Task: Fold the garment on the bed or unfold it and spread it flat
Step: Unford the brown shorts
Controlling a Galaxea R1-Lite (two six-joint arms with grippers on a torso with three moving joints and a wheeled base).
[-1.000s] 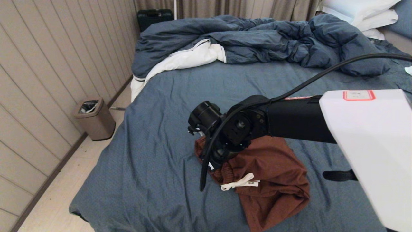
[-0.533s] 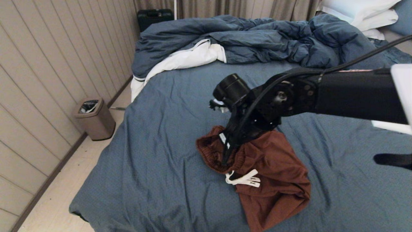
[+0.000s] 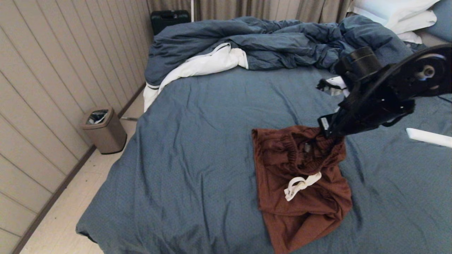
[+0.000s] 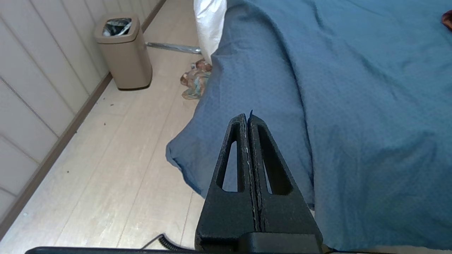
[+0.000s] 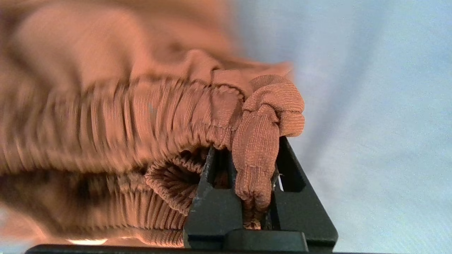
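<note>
The shorts [image 3: 300, 176] lie on the bed [image 3: 197, 141], on the bare sheet on the near side of the duvet [image 3: 268, 46] and well apart from it. They are crumpled, not flat: the waistband end is bunched and lifted on the side toward the duvet, the legs trail away from it toward the foot of the bed, and the white drawstring [image 3: 300, 184] is looped on top of the heap.

The right gripper [image 3: 323, 132] has a fold of the waistband clenched between its jaws, at the corner of the shorts nearest the duvet. The right wrist view shows the knit pinched thick in the right gripper [image 5: 255, 165], with a lump of fabric bulging out past the tips. The left gripper [image 4: 249, 120] is clamped on nothing and hangs over the bed's edge farthest from the duvet, above the floor, not far from the bin [image 4: 123, 53].

I'd say the trouble is the grip itself. It holds a rolled wad, not a clean edge, so a pull could drag the whole bundle across the sheet instead of opening it. The elastic could also slide out of the jaws if the weight of the legs comes onto it. The drawstring might catch under a fold and leave a ridge. With one corner held, the shorts are likely to twist as they rise.
</note>
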